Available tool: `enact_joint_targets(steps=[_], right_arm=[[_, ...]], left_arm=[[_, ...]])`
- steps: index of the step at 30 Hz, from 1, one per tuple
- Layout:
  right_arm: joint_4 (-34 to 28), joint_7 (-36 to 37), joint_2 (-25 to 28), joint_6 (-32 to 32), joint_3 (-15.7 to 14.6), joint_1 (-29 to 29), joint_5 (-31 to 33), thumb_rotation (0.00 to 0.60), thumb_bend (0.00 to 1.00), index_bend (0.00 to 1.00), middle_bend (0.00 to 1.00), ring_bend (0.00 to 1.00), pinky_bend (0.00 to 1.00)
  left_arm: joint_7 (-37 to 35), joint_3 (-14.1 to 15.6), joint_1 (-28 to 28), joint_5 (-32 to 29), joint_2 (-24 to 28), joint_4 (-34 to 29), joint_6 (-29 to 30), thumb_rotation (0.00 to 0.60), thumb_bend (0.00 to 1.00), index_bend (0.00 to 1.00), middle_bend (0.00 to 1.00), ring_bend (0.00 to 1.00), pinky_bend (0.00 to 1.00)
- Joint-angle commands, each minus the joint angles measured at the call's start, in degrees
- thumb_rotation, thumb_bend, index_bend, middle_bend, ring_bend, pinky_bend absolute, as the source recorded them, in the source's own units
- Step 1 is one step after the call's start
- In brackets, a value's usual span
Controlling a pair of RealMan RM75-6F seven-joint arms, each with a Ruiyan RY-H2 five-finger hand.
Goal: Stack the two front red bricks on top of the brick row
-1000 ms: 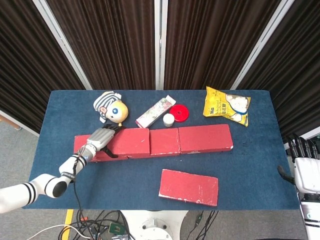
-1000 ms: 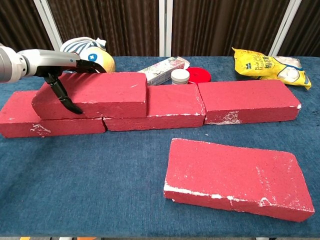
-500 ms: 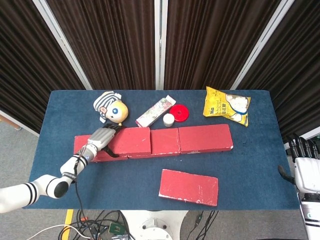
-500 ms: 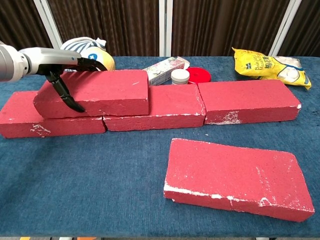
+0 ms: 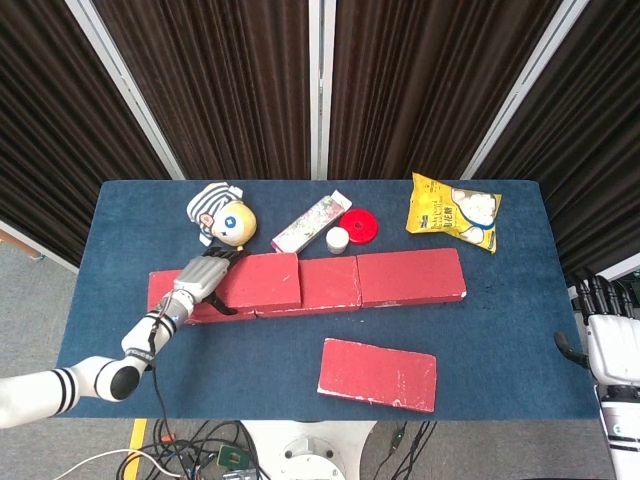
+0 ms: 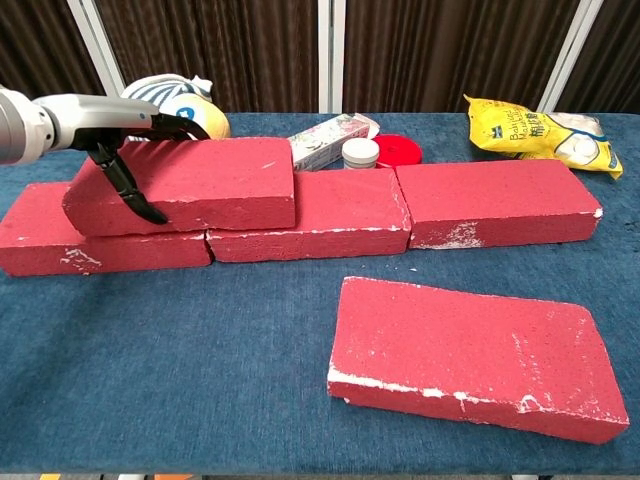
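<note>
One red brick (image 5: 258,282) (image 6: 190,185) lies on top of the brick row, spanning the row's left brick (image 6: 90,248) and middle brick (image 5: 331,284) (image 6: 335,215). My left hand (image 5: 200,278) (image 6: 128,140) grips its left end, fingers over the top and thumb down the front face. The row's right brick (image 5: 411,276) (image 6: 497,201) carries nothing. The other red brick (image 5: 378,374) (image 6: 470,355) lies flat on the blue table in front of the row, right of centre. My right hand (image 5: 612,335) hangs beyond the table's right edge, holding nothing, fingers extended.
Behind the row stand a striped doll (image 5: 222,216) (image 6: 175,100), a flat pink box (image 5: 310,224) (image 6: 328,135), a small white jar (image 5: 338,240) (image 6: 360,152), a red lid (image 5: 359,226) (image 6: 398,149) and a yellow snack bag (image 5: 453,210) (image 6: 540,132). Cables lie on the floor below the table's front edge.
The brick under my left hand has shifted very slightly on the row; the hand keeps its hold. My right hand has sunk a little.
</note>
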Motion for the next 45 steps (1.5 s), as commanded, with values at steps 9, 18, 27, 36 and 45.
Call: enact_joint_targets(steps=[9, 18, 27, 36, 45], right_arm=[[0.9, 1.2, -0.3, -0.4, -0.1, 0.2, 0.0, 0.600, 0.22, 0.00, 0.00, 0.00, 0.00], [1.1, 1.2, -0.3, -0.5, -0.1, 0.2, 0.1, 0.600, 0.22, 0.00, 0.00, 0.00, 0.00], [1.3, 1.3, -0.5, -0.7, -0.1, 0.3, 0.2, 0.600, 0.22, 0.00, 0.00, 0.00, 0.00], [1.3, 1.7, -0.4, -1.1, -0.1, 0.3, 0.5, 0.600, 0.22, 0.00, 0.00, 0.00, 0.00], [1.2, 2.0, -0.3, -1.4, -0.3, 0.5, 0.3, 0.600, 0.22, 0.00, 0.00, 0.00, 0.00]], left_arm=[[1.1, 0.2, -0.2, -1.2, -0.1, -1.2, 1.0, 0.600, 0.09, 0.11, 0.28, 0.23, 0.00], [2.1, 0.4, -0.5, -2.7, -0.1, -2.0, 1.8, 0.600, 0.09, 0.11, 0.28, 0.23, 0.00], [2.8, 0.7, -0.4, -3.6, -0.5, -2.0, 2.5, 0.600, 0.09, 0.11, 0.28, 0.24, 0.00], [3.2, 1.0, -0.4, -2.8, -0.7, -1.5, 2.4, 0.600, 0.09, 0.11, 0.28, 0.24, 0.00], [2.5, 0.7, -0.2, -3.1, -1.1, -1.4, 2.2, 0.600, 0.09, 0.11, 0.28, 0.24, 0.00]])
